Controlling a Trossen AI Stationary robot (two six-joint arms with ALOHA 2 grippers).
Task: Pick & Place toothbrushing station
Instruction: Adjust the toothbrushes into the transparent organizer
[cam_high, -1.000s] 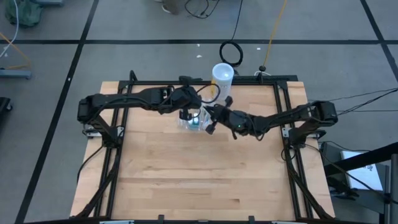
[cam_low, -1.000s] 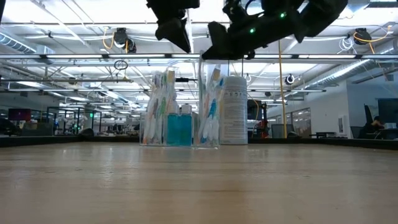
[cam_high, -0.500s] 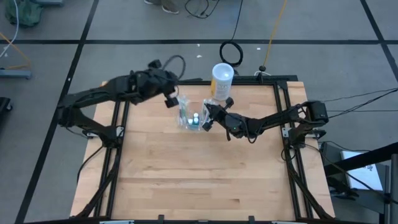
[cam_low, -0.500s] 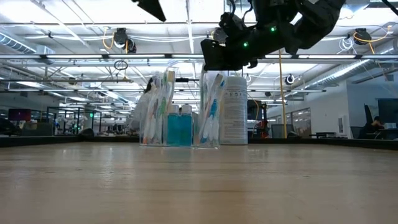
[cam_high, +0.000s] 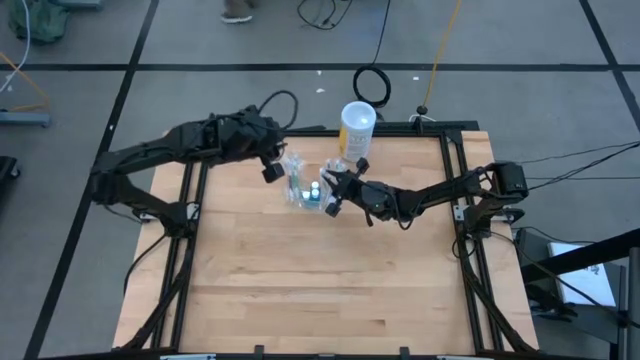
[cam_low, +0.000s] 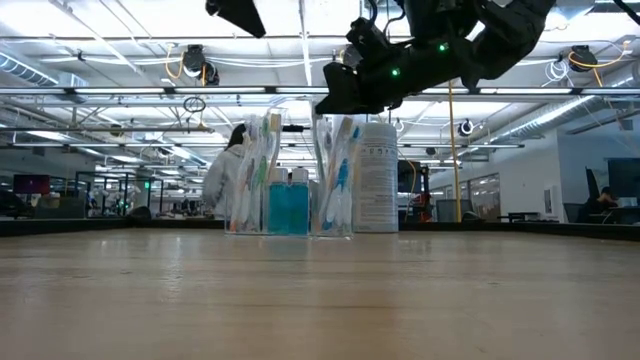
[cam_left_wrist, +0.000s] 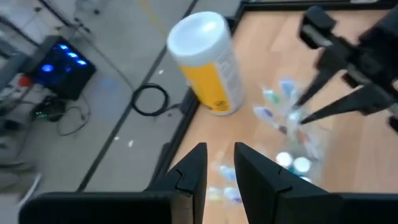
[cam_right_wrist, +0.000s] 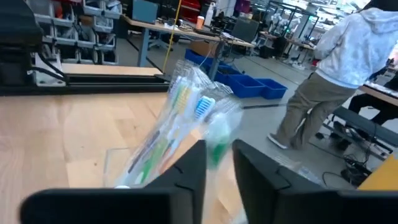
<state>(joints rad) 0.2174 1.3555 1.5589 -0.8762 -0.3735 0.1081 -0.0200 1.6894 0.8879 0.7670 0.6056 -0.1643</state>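
The toothbrushing station (cam_high: 305, 188) is a clear holder that stands on its base on the wooden table, toward the far edge. It holds wrapped toothbrushes (cam_low: 340, 170) on either side and teal tubes (cam_low: 288, 205) in the middle. My right gripper (cam_high: 328, 192) comes level from the right at the tops of the right-hand toothbrushes (cam_right_wrist: 186, 112). It is open by a narrow gap, with a green-and-white brush top at that gap. My left gripper (cam_high: 270, 172) hangs high to the station's left, slightly open (cam_left_wrist: 221, 168), with nothing between its fingers. My right gripper has its two fingers (cam_right_wrist: 186, 168) level on either side of a wrapped brush top (cam_right_wrist: 217, 140) that sticks up from the station's right compartment. Whether the fingers touch it I cannot tell.
A tall white canister with a yellow label (cam_high: 357, 125) stands just behind the station at the table's far edge, close to my right arm. A black frame (cam_high: 455, 170) rims the table. Bare wood (cam_high: 320, 290) fills the near half. A person (cam_low: 220, 170) walks in the room beyond.
My left gripper has risen from right above the station and drawn back toward the table's left, rolling as it went. My right gripper has sunk slightly at the brush tops, and its fingers have parted from shut. The station has stayed in place.
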